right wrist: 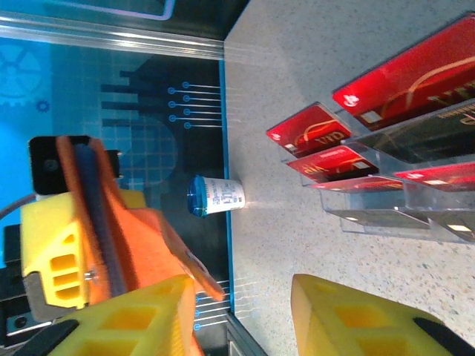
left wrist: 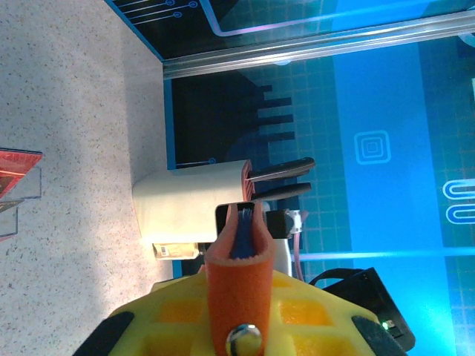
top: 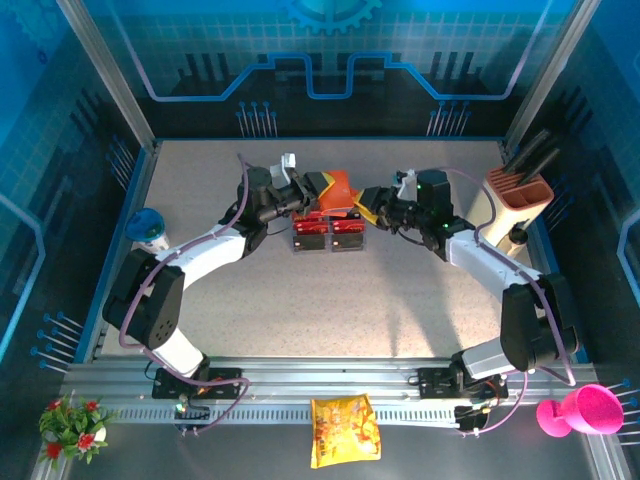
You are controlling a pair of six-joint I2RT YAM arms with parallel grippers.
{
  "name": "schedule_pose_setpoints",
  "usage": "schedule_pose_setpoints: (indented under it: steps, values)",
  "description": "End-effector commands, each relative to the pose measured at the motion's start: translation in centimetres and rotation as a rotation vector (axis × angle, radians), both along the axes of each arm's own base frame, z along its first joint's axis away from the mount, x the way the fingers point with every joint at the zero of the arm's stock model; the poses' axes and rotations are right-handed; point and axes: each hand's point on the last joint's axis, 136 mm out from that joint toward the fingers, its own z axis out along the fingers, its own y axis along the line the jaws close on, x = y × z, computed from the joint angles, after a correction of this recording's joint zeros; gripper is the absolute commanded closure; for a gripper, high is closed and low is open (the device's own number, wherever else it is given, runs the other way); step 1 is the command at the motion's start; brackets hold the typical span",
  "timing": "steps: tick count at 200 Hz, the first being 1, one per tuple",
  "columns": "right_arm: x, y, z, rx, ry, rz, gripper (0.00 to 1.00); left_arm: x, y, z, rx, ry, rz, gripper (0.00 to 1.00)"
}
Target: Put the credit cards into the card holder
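**Holder clamped by the left gripper, right jaws apart at its flap**

The holder (right wrist: 111, 215) is held off the table (top: 300, 320) at the far middle, just beyond the clear racks (right wrist: 386, 215). It is gripped edge-on between the closed fingers of the left gripper (left wrist: 239, 304), with the snap toward the wrist and a strip of blue lining showing in the slit. The right gripper (right wrist: 245, 319) is open, with bare table seen between its jaws. One of its fingers lies against or just beside the loose orange flap, though contact cannot be told. The cards (right wrist: 310, 130) stand in the racks, and none is seen in the holder.

The step in hand is judged to be the spreading of the flap, so that a pocket is exposed. The flap is best taken near its free edge and drawn slowly to the right, while the left grip is kept firm. A hard pull is to be avoided, since the smooth leather-look skin could slide out of the pads. The pocket mouth is best kept turned toward the racks, so that a thin card can be slid in straight
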Motion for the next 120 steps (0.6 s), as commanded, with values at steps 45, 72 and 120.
schedule_pose_setpoints:
  steps: [45,72,120]
  values:
    - [-0.2,-0.2,1.7,0.038,-0.036,0.010,0.61,0.4,0.0,1.6,-0.029,-0.054,0.010,0.90]
    - [-0.3,0.3,2.4,0.050,-0.049,0.027,0.61,0.4,-0.1,1.6,-0.031,-0.055,0.008,0.89]
    - [-0.5,1.3,4.0,0.072,-0.078,0.057,0.62,0.2,-0.1,1.6,-0.031,-0.057,0.006,0.89]
